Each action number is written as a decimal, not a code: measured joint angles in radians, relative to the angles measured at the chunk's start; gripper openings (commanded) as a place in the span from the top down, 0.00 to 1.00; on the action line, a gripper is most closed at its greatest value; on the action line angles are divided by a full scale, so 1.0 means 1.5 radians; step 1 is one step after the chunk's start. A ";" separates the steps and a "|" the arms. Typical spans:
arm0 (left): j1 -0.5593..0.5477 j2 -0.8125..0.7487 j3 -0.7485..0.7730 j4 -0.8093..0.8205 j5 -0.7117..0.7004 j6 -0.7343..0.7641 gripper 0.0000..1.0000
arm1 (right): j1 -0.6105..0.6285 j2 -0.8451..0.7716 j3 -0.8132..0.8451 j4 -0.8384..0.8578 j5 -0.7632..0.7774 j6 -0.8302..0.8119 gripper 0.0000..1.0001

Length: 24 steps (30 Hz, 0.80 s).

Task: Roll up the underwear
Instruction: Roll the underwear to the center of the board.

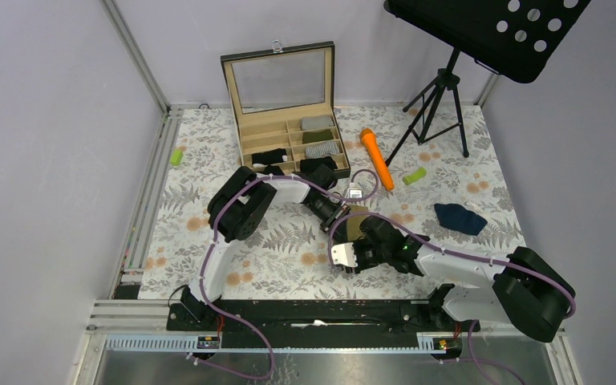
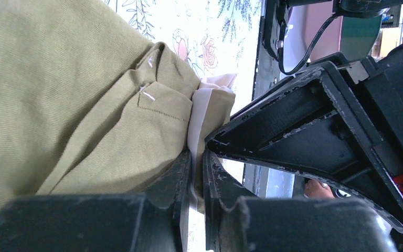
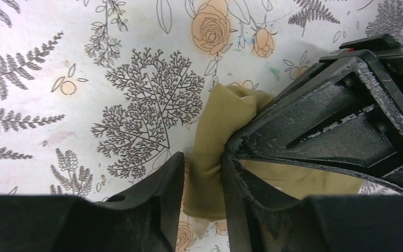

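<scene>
Centrally, left gripper and right gripper pinch olive-tan underwear over floral tablecloth; grey walls around.

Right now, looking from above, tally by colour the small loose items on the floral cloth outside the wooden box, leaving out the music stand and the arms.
Orange stick: 1
Light-green cylinders: 2
Navy underwear: 1
Olive underwear: 1
Total: 5
</scene>
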 measured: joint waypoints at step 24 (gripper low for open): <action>0.169 -0.484 -0.289 0.057 -0.239 0.035 0.48 | -0.065 0.185 0.237 -0.307 -0.197 -0.004 1.00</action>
